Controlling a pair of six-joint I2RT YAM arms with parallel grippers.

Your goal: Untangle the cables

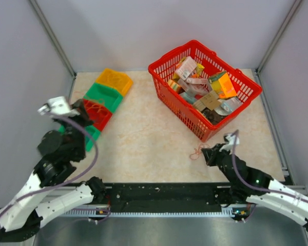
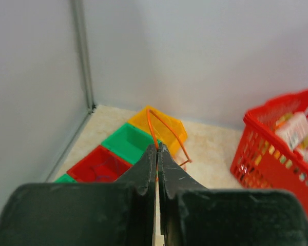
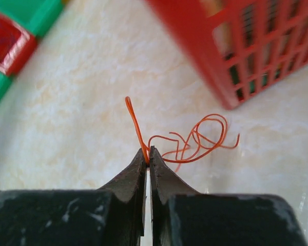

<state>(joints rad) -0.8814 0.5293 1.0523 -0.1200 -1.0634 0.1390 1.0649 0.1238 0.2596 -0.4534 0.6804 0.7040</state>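
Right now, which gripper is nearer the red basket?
Right. The right gripper, pinching an orange cable, is just in front of the near corner of the red basket; the left gripper is far to its left, at the coloured bins.

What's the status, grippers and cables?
Left gripper shut on an orange loop, raised near the bins. Right gripper shut on the orange-red tangle, above the table by the red basket. Nothing blocking either.

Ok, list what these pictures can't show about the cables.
- Left wrist: pinched bit of the orange loop in the left gripper, hidden by its fingers.
- Left wrist: dark strands in the red bin, blurred.
- Top: orange tangle by the right gripper, too thin to count strands.
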